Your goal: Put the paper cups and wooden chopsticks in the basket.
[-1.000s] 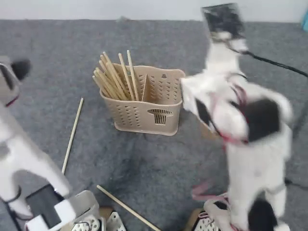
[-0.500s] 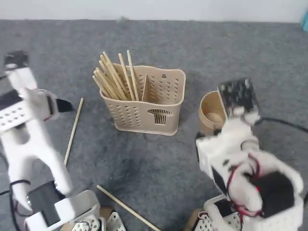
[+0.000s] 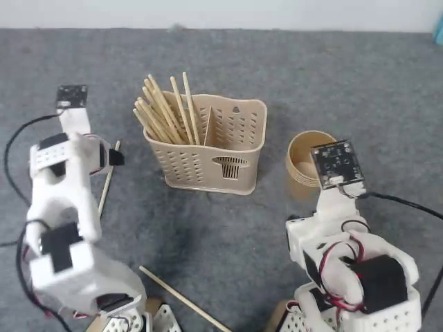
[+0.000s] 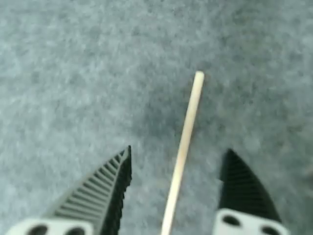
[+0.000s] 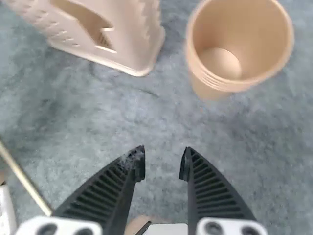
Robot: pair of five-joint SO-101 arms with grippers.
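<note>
A beige slotted basket (image 3: 208,149) stands mid-table with several wooden chopsticks (image 3: 163,111) leaning in its left compartment. A stack of paper cups (image 3: 303,162) stands upright to its right. One loose chopstick (image 3: 105,187) lies on the carpet to the left, another (image 3: 183,299) near the front. My left gripper (image 4: 178,152) is open just above the left chopstick (image 4: 186,142), which runs between its fingers without touching them. My right gripper (image 5: 163,155) is slightly open and holds nothing, on the near side of the cups (image 5: 239,46) and the basket (image 5: 122,29).
Grey carpet (image 3: 228,235) covers the table. The left arm (image 3: 62,200) rises at the left, the right arm (image 3: 346,242) at the front right, with cables trailing beside both. The front chopstick (image 5: 19,178) lies between the bases of the two arms.
The right arm swung down from beside the basket and drew back in front of the cups. The left arm came down over the left chopstick.
</note>
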